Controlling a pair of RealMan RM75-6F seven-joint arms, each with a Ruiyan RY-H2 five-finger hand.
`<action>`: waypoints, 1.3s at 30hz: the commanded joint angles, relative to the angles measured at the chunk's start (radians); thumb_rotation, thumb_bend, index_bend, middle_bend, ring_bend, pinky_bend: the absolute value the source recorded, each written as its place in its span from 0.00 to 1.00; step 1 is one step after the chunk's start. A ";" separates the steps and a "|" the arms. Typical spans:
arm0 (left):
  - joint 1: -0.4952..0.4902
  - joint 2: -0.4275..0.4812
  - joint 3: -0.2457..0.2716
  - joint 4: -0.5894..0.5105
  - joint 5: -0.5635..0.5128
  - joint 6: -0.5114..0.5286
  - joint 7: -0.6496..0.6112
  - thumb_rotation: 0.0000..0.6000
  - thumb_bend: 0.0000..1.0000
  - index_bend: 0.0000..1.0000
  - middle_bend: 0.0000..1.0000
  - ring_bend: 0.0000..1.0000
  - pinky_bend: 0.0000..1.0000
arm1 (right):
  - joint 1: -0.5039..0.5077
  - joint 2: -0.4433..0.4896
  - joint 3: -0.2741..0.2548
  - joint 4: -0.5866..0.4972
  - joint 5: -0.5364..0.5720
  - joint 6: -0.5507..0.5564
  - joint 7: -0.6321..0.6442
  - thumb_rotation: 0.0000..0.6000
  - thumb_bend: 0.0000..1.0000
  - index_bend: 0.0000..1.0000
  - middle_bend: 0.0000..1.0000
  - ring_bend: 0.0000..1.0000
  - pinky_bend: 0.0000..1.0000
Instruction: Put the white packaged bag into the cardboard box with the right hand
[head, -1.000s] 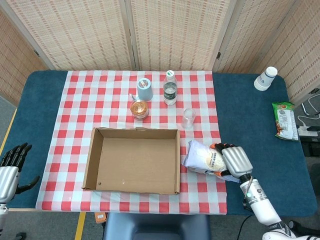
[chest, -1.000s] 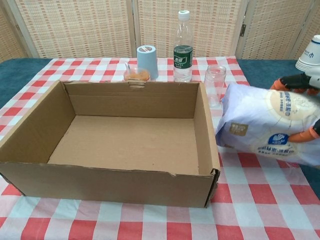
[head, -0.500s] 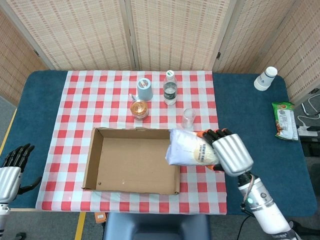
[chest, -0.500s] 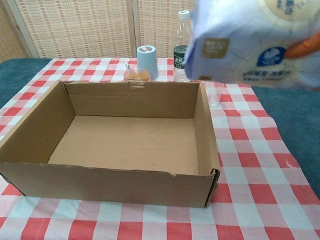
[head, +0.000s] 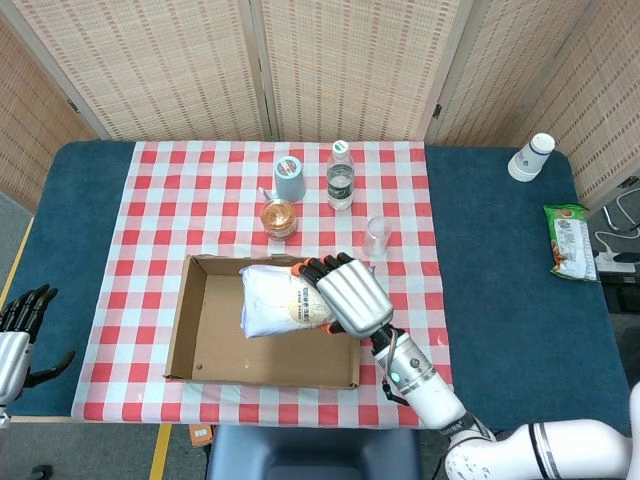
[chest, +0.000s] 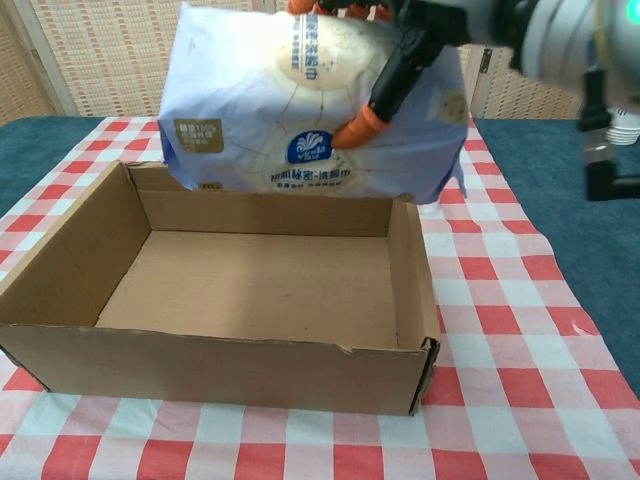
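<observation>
My right hand (head: 345, 291) grips the white packaged bag (head: 272, 299) from above and holds it in the air over the open cardboard box (head: 199, 335). In the chest view the bag (chest: 290, 110) hangs above the back of the box (chest: 240, 360), with the orange-tipped fingers (chest: 375, 100) of my right hand wrapped around its front. The box is empty inside. My left hand (head: 18, 330) sits at the far left table edge, fingers apart, holding nothing.
Behind the box stand a blue cup (head: 289, 179), a water bottle (head: 341, 176), an orange-filled jar (head: 279, 217) and a clear glass (head: 377, 237). A white paper cup stack (head: 531, 157) and a green snack packet (head: 570, 241) lie at the far right.
My right hand has lifted the bag off the table at the box's right side and carried it leftward, over the box's right wall to above its interior. The left hand stays put.
</observation>
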 joint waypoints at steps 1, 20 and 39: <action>0.000 0.002 0.002 0.001 0.002 -0.001 -0.006 1.00 0.24 0.00 0.00 0.00 0.10 | 0.069 -0.099 0.020 0.115 0.074 -0.016 -0.003 1.00 0.00 0.53 0.37 0.36 0.58; 0.003 0.025 0.000 0.007 -0.008 -0.010 -0.072 1.00 0.24 0.00 0.00 0.00 0.10 | 0.174 -0.294 0.018 0.345 0.108 -0.052 0.113 1.00 0.00 0.51 0.37 0.36 0.58; 0.003 0.026 -0.002 -0.001 -0.012 -0.013 -0.071 1.00 0.24 0.00 0.00 0.00 0.10 | 0.224 -0.218 0.007 0.284 0.270 -0.125 0.107 1.00 0.00 0.00 0.01 0.00 0.08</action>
